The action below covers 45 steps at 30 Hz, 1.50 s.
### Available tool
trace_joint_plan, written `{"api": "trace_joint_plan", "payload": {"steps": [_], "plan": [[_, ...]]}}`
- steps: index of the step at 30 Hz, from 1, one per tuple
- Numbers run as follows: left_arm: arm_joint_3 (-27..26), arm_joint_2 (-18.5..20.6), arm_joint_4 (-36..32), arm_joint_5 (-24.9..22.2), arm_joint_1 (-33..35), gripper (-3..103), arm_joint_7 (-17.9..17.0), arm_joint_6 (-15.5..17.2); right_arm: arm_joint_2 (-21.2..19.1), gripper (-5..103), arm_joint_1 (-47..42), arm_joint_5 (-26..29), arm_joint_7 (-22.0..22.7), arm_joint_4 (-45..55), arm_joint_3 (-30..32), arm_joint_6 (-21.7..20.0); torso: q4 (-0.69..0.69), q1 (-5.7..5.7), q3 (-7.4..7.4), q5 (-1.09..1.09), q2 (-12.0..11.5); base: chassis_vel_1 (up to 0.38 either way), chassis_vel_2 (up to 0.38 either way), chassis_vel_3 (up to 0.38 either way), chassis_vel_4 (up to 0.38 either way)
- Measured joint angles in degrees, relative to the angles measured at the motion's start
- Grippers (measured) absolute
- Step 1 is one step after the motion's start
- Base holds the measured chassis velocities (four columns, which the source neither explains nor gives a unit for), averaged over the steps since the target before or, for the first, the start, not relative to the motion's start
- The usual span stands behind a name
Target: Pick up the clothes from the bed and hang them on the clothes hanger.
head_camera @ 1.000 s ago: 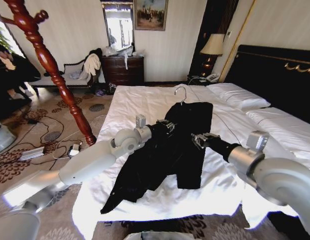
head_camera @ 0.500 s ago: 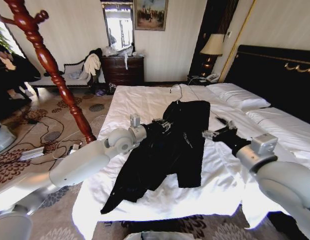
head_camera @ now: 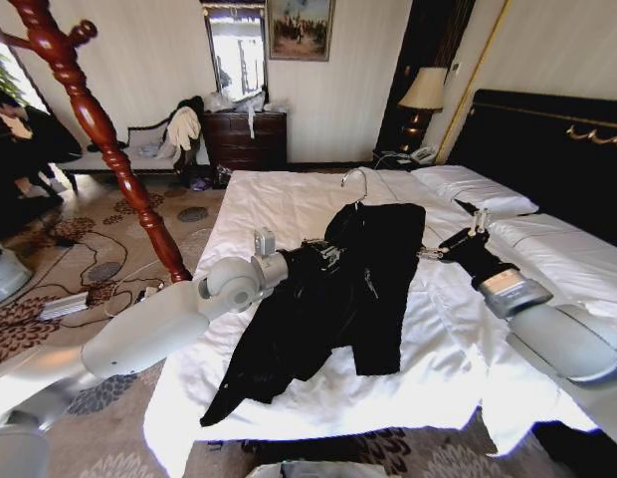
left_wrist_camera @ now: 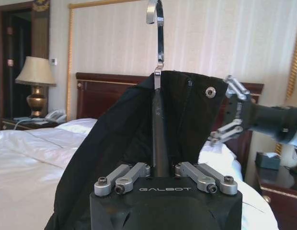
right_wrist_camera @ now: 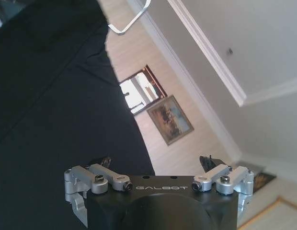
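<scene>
The black jacket (head_camera: 333,299) hung over the bed (head_camera: 279,204), its long axis running from the collar, up toward the headboard end, down to a sleeve trailing at the bed's foot edge. It was draped on the hanger (left_wrist_camera: 159,139), whose silver hook (head_camera: 358,182) rose above the collar, pointing up and away from the bed's foot. The left gripper (head_camera: 323,251) sat at the jacket's side nearer the bed's outer edge; in the left wrist view its fingers (left_wrist_camera: 131,175) were pressed together on the hanger's dark stem, with black cloth falling on both sides of it. The right gripper (head_camera: 456,235) floated over the bed on the jacket's headboard side, near the collar and just clear of the fabric. Its fingers (left_wrist_camera: 230,108) were spread wide, pinching nothing, and pointed toward the jacket's shoulder edge. The lower hem lay crumpled on the white sheet.
</scene>
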Motion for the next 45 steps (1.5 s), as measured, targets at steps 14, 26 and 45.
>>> {"api": "trace_joint_plan", "payload": {"steps": [14, 26, 45], "plan": [[4.5, 1.07, -3.59, -0.59, -3.49, 16, 0.91, 0.41, -1.01, 100, -0.91, -7.77, -1.86, -2.19, -0.8, 2.41, 0.01, 0.0, 0.0, 0.0, 0.0, 0.0, 0.0, 0.0, 0.0], [6.72, -1.3, -4.58, -3.9, -5.75, 16, -0.83, 0.74, -0.84, 95, -1.67, -15.16, -2.7, -2.83, -0.37, 4.01, 0.0, 0.0, 0.0, 0.0, 0.0, 0.0, 0.0, 0.0, 0.0], [5.94, -1.05, -5.97, -7.43, -3.21, 16, -2.48, -0.01, 0.28, 25, -0.1, -28.57, -5.63, -5.13, -0.01, 10.6, 0.0, 0.0, 0.0, 0.0, 0.0, 0.0, 0.0, 0.0, 0.0]]}}
